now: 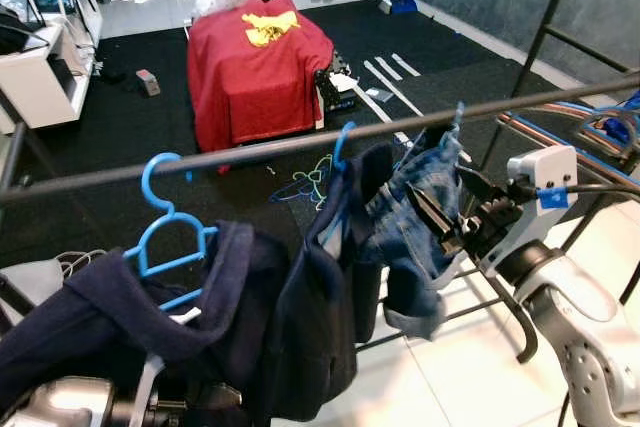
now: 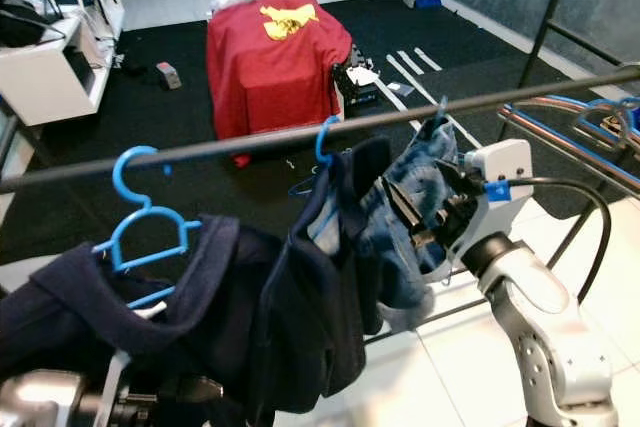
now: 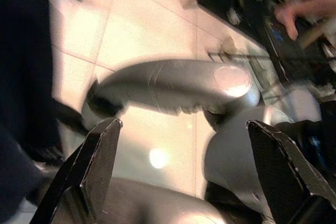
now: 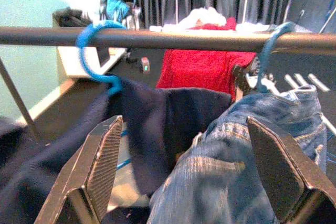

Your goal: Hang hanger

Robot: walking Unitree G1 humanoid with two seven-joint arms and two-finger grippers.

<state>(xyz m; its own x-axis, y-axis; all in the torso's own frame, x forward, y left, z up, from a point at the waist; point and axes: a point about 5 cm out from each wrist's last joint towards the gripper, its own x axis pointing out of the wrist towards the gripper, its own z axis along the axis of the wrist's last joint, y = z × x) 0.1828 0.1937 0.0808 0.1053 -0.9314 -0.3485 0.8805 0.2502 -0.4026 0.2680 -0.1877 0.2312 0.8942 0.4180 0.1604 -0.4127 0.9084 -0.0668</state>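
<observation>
Across the middle of the head views, one dark clothes rail [image 1: 300, 142], running from lower left up to the right. On it, three blue hanger hooks counted: a first hanger [image 1: 165, 227] at left, hook over the rail, shoulders partly bare, a dark navy garment [image 1: 200, 317] draped below it; a second hanger [image 1: 342, 145] near centre, hook on the rail, carrying another navy piece [image 1: 330, 287]; a third hanger [image 4: 270, 51] just right of that, hook on the rail, carrying blue jeans [image 1: 415, 237].

At right of centre, the right pincer [image 1: 440, 222], fingers spread wide and holding nothing, tips close beside the jeans; whether touching the denim, cannot tell. In the right wrist view, both black fingers [image 4: 94, 166] wide apart, the rail crossing above them, two blue hooks on it, jeans and navy cloth between and beyond the fingers.

At the bottom left corner, part of the left arm, low in front of the navy garments. In the left wrist view, the left pincer [image 3: 189, 177] likewise spread open and empty, over pale floor tiles [image 3: 142, 35] and the robot's own silver body; a person's hand [image 3: 302, 11] at the upper right of that frame, blurred.

In the upper centre of the head views, one boxy shape under a red cloth [image 1: 255, 62] with a yellow mark, on black carpet [image 1: 120, 147]. On the carpet near it, a loose tangle of coloured hangers [image 1: 312, 182], number unclear. At upper left, a white surface [image 1: 35, 77].
</observation>
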